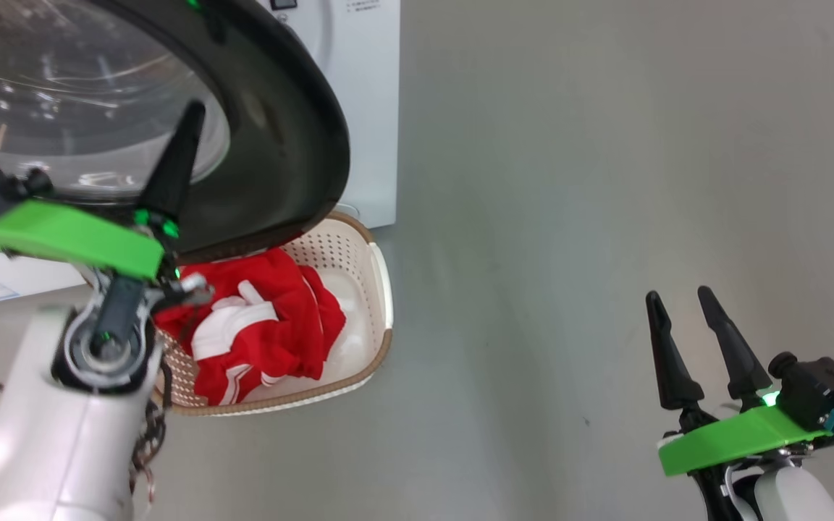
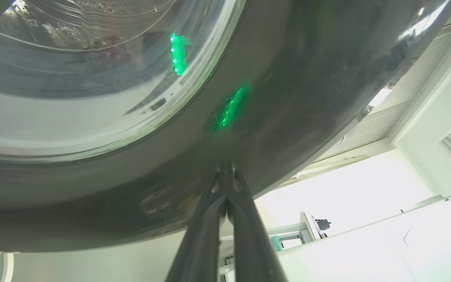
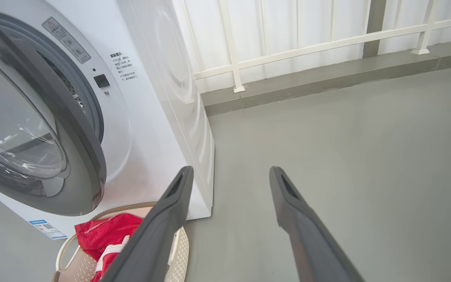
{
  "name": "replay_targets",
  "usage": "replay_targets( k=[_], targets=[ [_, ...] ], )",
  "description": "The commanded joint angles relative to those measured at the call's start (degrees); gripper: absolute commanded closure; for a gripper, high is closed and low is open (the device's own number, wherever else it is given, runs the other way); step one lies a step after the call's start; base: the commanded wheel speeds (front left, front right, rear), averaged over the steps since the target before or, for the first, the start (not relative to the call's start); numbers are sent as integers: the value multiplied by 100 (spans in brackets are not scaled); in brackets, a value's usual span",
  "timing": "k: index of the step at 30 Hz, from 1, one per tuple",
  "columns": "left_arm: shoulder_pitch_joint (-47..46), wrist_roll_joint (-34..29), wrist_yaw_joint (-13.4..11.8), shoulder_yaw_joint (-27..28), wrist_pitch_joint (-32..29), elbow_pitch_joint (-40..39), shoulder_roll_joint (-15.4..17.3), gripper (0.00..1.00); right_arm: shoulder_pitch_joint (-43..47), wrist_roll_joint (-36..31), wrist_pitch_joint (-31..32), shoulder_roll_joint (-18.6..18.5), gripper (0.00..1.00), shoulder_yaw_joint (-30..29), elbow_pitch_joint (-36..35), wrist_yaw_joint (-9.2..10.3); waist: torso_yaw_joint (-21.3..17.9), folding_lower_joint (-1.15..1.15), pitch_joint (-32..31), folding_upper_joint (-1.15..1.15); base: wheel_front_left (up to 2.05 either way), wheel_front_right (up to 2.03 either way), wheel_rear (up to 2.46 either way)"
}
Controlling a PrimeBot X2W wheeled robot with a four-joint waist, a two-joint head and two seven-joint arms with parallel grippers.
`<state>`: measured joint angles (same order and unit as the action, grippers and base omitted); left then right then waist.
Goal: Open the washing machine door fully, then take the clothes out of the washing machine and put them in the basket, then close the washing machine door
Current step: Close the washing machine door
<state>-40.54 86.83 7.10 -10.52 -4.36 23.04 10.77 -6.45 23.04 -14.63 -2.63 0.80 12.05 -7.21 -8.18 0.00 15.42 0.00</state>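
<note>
Smooth grey floor (image 1: 605, 181) under the basket (image 1: 382, 347), white railing (image 3: 228, 39) beyond

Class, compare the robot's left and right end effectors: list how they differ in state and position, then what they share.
The left end effector is shut, fingers pressed together; the right end effector is open, fingers apart. The left one's tips meet the black rim of the washing machine door; the right one hangs over the floor, touching nothing. Both have long dark fingers and hold nothing.

The door (image 1: 301, 145), standing ajar, overhangs part of the basket (image 1: 382, 289) and its clothes (image 1: 279, 311), barring a straight drop from above; the floor (image 1: 569, 253) right of the machine (image 1: 370, 108) lies wide open.
</note>
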Motion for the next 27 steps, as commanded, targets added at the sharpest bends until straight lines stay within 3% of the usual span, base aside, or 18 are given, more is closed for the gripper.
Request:
replay_targets(
  k=[1,15,19,24,26,27],
  targets=[
    [19,23,39,142,41,-175,225,100,45,-73,-37,-25,0,109,-112,-28,79,0,-80,0,0,0,0],
    [1601,-223,39,-394,754,-587,439,100,349,-362,-37,-25,0,-47,-72,-28,472,0,-542,0,0,0,0],
    [1966,-344,39,-601,1197,-596,576,87,442,-424,-37,-25,0,-77,-63,-28,558,0,-643,0,0,0,0],
    [2399,-484,39,-799,1686,-554,846,93,553,-473,-37,-25,0,-104,-53,-28,607,0,-759,0,0,0,0],
    [2554,-586,39,-865,1809,-518,949,91,597,-491,-37,-25,0,-116,-55,-28,619,0,-799,0,0,0,0],
    [2628,-651,39,-873,1856,-492,994,80,620,-500,-37,-25,0,-125,-55,-28,624,0,-819,0,0,0,0]
  ],
)
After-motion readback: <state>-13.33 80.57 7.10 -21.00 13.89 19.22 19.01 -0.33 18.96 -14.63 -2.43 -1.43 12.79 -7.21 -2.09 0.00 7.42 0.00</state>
